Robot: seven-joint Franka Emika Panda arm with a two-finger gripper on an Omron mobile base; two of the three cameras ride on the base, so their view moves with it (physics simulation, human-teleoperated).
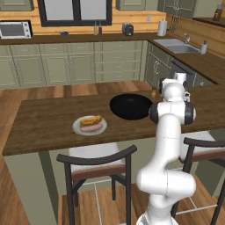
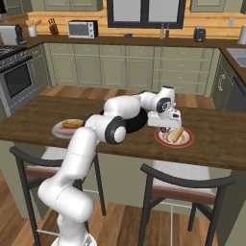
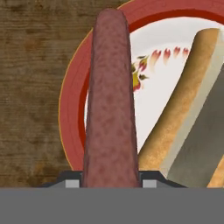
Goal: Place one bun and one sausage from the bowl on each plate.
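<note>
My gripper (image 3: 111,182) is shut on a reddish-brown sausage (image 3: 110,100) that stands lengthwise just over the red-rimmed plate (image 3: 72,109). A golden bun (image 3: 189,109) lies on that plate to the right of the sausage. From the right base view the gripper (image 2: 164,129) hangs low over the left edge of the red-rimmed plate (image 2: 188,141). The pale grey plate (image 1: 77,126) carries a bun (image 1: 91,119) and a pink sausage (image 1: 92,128). Between the two plates sits the black bowl (image 1: 130,107), and I see nothing in it.
Two dark-framed chairs (image 1: 97,163) (image 2: 185,185) stand at the near side of the wooden counter (image 1: 44,123). My own arm (image 1: 169,132) hides the counter to the bowl's right in the left base view. Cabinets and a sink (image 1: 178,45) lie far behind.
</note>
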